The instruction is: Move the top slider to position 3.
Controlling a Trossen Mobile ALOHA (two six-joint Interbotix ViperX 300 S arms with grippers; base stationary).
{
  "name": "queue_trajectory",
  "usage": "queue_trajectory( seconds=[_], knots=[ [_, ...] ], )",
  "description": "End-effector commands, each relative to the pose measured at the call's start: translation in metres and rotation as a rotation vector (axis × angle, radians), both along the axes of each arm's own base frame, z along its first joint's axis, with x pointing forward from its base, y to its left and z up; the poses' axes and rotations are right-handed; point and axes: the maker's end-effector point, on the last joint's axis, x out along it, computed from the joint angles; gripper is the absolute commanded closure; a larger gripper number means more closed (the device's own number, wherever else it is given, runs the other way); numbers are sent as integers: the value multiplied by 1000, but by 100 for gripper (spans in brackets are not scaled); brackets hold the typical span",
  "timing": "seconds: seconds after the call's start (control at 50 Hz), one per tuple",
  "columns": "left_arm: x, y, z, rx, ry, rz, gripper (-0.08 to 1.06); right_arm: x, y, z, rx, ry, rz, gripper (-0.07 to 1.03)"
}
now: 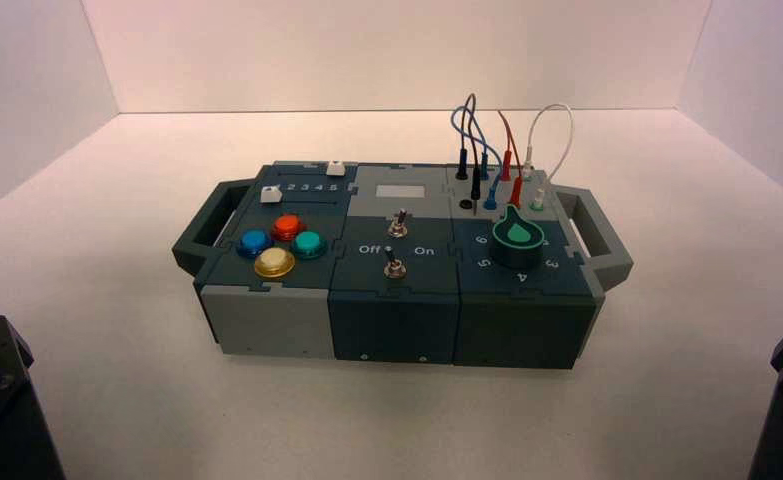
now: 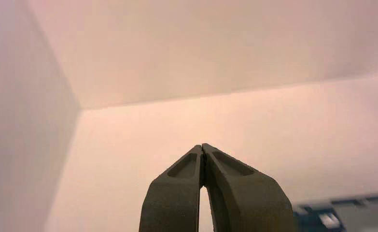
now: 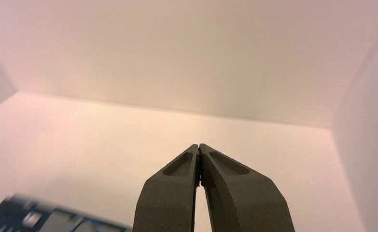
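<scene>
A plain white tabletop [image 1: 387, 420] is enclosed by white walls: a back wall [image 1: 397, 50] and two side walls [image 1: 27, 90] meeting at its far corners.

Four round buttons [image 1: 280, 244] — red, blue, teal, yellow; two toggle switches [image 1: 397, 243]; green knob [image 1: 518, 236]; looping wires [image 1: 507, 140].

Open space above the top slider [image 1: 335, 168]; wires [image 1: 487, 140] stand well to its right.

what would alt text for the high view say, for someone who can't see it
A dark blue and grey control box sits on a white surface, untouched; both arms are parked at the lower corners. The top slider sits just left of the box's middle, above a second white slider beside a printed digit row, with four coloured buttons, two toggle switches, a green knob and plugged wires.
</scene>
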Motion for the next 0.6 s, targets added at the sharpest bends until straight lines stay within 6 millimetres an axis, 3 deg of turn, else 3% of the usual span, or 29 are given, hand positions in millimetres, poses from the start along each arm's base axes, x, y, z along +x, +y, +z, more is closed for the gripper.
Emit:
queue_trajectory(
  seconds=[0.02, 0.28, 0.6],
  knots=[
    [11, -19, 8, -7, 46, -74, 101, 8, 16, 13, -1, 19, 48, 98],
    [8, -55, 4, -12, 177, -228, 101, 18, 51, 3, -27, 181, 139, 98],
    [-8, -73, -5, -35, 305, -321, 101, 17, 74, -12, -56, 342, 199, 98]
  ],
)
